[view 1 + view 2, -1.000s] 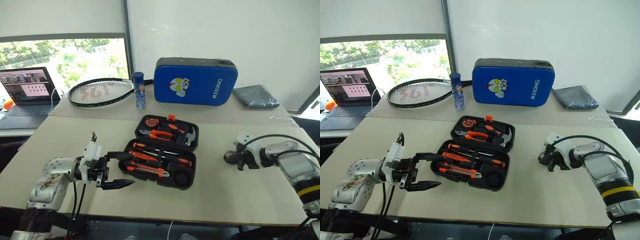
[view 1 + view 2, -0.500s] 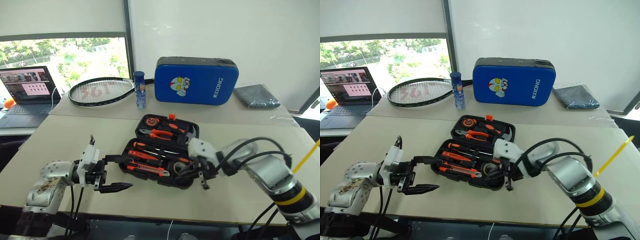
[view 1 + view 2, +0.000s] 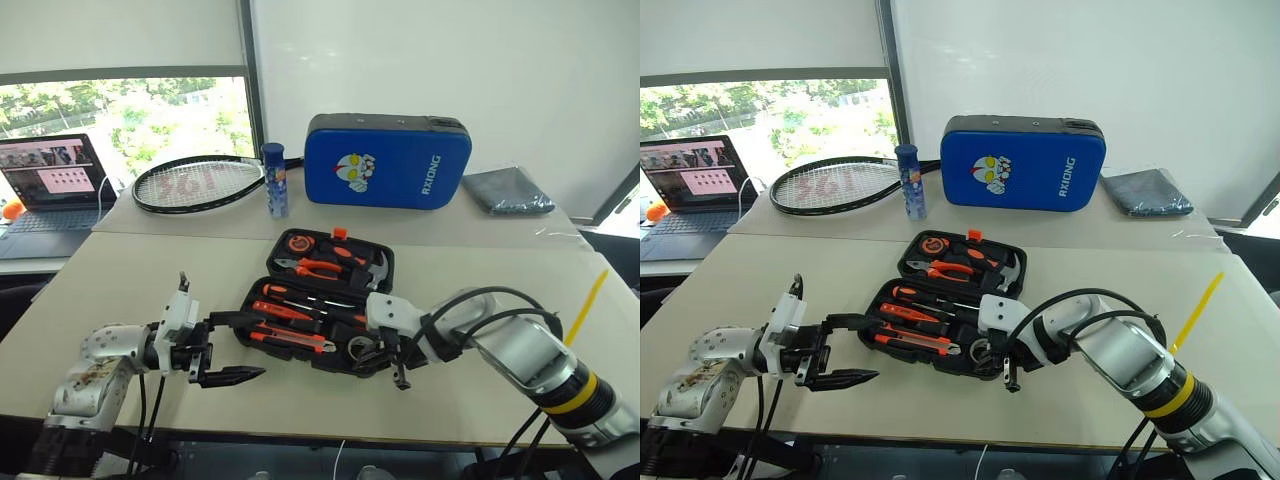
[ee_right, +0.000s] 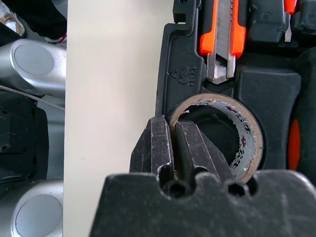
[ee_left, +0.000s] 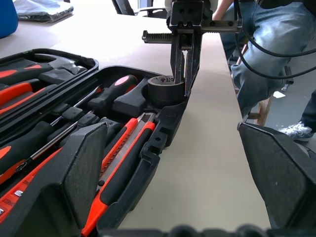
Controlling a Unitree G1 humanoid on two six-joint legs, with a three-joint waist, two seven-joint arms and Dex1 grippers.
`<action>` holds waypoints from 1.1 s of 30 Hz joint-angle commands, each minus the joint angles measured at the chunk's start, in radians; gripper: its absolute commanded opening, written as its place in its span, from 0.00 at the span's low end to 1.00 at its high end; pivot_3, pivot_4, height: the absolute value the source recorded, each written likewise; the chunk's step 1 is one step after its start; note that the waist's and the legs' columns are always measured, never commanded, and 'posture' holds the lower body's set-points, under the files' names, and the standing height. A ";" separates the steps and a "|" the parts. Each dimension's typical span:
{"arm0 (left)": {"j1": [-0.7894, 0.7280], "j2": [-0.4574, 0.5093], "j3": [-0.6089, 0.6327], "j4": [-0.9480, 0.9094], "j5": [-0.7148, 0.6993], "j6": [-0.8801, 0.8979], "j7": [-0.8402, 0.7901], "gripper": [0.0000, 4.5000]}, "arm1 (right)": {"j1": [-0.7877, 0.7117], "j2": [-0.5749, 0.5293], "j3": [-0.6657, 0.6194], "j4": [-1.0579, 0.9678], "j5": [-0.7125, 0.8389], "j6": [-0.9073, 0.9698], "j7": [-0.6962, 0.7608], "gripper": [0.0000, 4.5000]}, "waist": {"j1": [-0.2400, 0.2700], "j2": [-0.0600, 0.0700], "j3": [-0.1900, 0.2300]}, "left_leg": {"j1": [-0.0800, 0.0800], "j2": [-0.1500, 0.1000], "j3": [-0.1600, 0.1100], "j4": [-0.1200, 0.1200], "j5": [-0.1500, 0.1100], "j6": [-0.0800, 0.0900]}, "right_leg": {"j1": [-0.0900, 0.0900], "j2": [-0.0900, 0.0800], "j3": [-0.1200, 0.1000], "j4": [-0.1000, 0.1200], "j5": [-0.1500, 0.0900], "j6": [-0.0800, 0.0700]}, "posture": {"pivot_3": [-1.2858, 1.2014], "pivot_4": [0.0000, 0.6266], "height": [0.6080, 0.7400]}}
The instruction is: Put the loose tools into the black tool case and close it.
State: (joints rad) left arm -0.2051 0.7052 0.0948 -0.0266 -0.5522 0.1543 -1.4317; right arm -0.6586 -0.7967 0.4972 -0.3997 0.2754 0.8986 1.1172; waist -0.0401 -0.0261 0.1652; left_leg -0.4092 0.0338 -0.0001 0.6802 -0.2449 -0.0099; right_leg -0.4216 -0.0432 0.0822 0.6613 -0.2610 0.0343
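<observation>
The black case [image 3: 322, 302] lay open near the middle of the counter [image 3: 480, 290], closer to its front edge, with hammer and pliers in the far half. In the near half sat two screwdrivers [image 3: 300, 312], the knife [image 5: 129, 148] and the tape roll [image 4: 224, 133], the roll in the round pocket at the case's right front corner. The right tool [image 4: 175, 148] was pinching the roll's wall, one finger inside the ring and one outside against the case rim. The left tool [image 3: 232, 348] hovered just left of the case near the front edge, its fingers spread wide and holding nothing.
</observation>
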 commanded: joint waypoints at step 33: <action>-0.308 -0.102 -0.003 0.464 0.270 0.019 0.467 0.01 | 0.334 0.098 -0.409 0.391 -0.182 -0.671 -0.281 0.02 | 0.005 -0.003 0.000 | 0.001 -0.001 0.001 0.000 0.001 -0.002 | 0.000 0.000 0.002 0.002 0.000 0.000 | 0.52 0.24 1.00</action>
State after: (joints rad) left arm -0.4855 0.6156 0.1191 0.4478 -0.3084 0.1828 -0.9805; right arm -0.2965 -0.7145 0.0782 -0.0211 0.1374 0.2839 0.8879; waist -0.0349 -0.0292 0.1655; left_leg -0.4083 0.0325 0.0007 0.6798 -0.2437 -0.0117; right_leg -0.4219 -0.0432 0.0839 0.6634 -0.2606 0.0338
